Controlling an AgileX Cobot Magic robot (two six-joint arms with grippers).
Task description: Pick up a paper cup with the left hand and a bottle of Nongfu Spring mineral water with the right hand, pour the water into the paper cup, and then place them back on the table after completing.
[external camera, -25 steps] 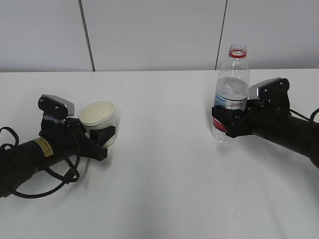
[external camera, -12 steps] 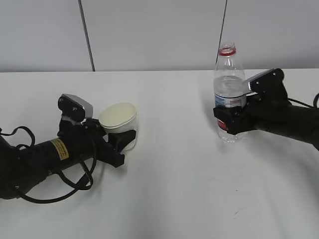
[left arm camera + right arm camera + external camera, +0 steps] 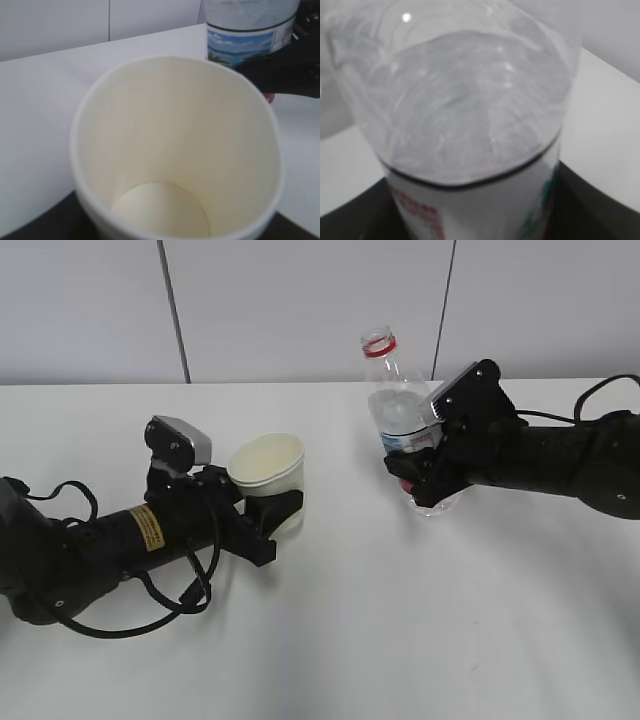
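Matt paper cup (image 3: 268, 468); glossy, probably plastic bottle (image 3: 398, 410).

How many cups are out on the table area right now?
1. The paper cup sits in the left gripper, left of the bottle that the right gripper holds. No others show.

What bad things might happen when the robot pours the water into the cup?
1. The bottle has no cap and already leans toward the paper cup, yet a gap of table lies between them, so water might spill early.
2. The cup is empty and light in the left hand, so a bump from the bottle in the right hand might tip it.
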